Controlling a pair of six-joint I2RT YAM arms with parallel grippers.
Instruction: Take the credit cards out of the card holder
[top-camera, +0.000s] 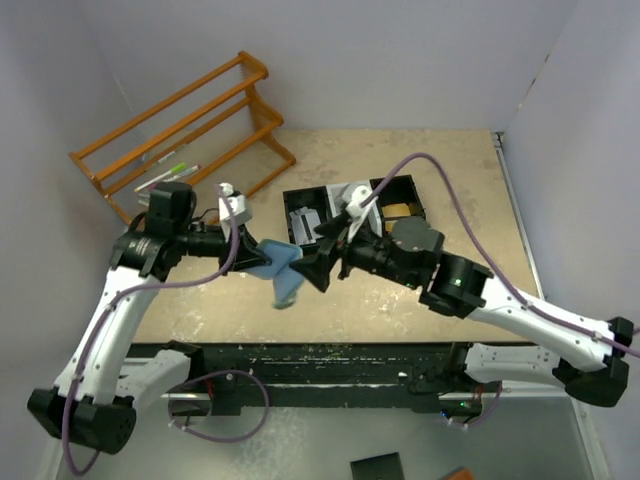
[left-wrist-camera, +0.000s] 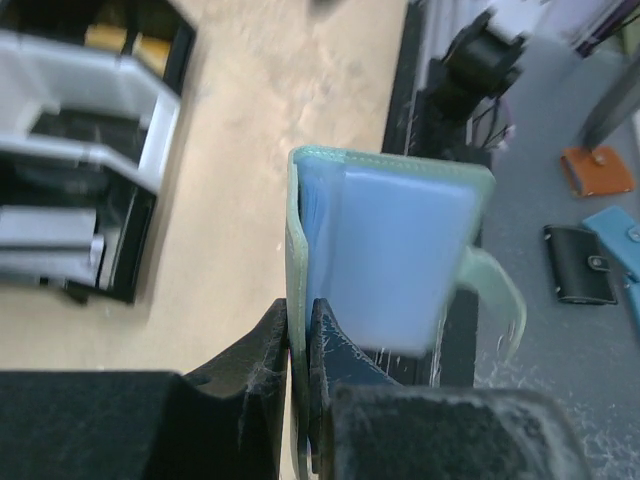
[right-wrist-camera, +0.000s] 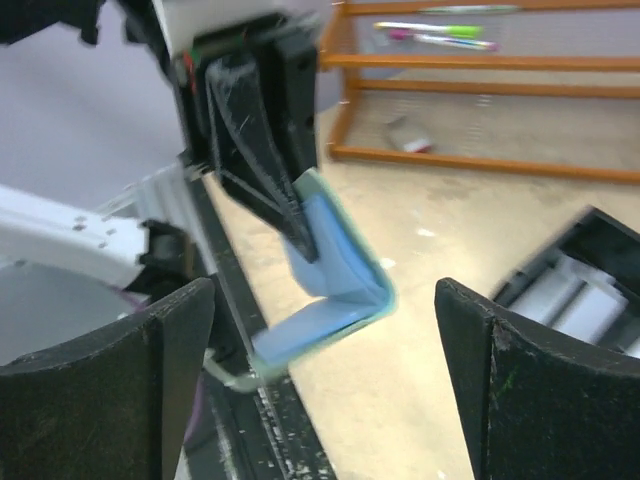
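Card holder (top-camera: 283, 270) clamped in left gripper (left-wrist-camera: 300, 318) (right gripper (right-wrist-camera: 325, 290) spread).

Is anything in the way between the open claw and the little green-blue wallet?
No, nothing visible. The right gripper stands open, facing the teal-green bifold card holder with its light blue inside, only air between. The left gripper pinches one edge.

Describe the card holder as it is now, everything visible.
The card holder is a small bifold, teal-green outside, light blue inside, soft and leather-like. It hangs half open above the table, one flap pinched by the left gripper, the other bent away, snap tab loose. The open right gripper faces it.
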